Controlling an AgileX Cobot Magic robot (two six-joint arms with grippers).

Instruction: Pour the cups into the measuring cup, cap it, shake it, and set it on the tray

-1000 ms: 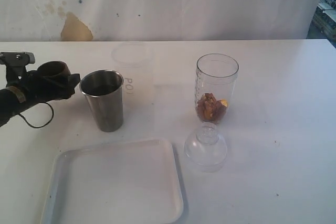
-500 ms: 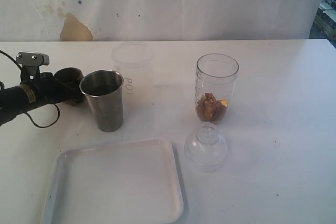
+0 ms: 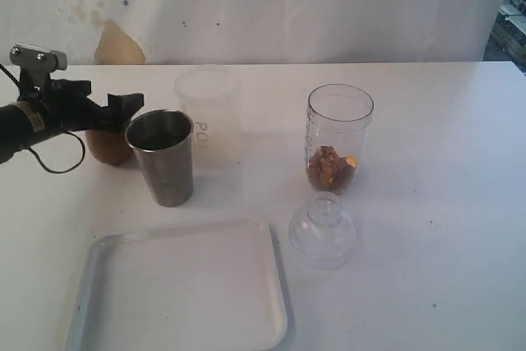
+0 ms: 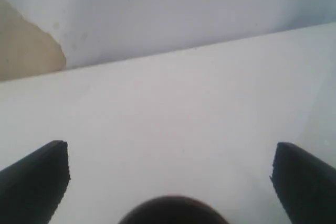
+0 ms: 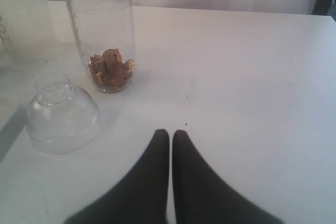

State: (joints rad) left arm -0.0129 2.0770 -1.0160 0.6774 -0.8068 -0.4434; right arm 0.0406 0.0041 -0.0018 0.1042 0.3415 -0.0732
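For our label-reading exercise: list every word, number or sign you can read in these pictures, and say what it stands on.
"PO": side of the frosted translucent plastic cup; any further letters unreadable.
Graduation marks on the tall clear plastic measuring cylinder: too small to read.
Nothing else legible.

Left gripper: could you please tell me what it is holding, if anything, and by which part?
Nothing. The left gripper is wide open over the wooden cup, which stands on the table.

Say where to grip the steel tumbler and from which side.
Grip the steel tumbler across its upper wall, coming in level from the front left. It stands upright and widens upward, so it should not slip; the wooden cup crowds its left.
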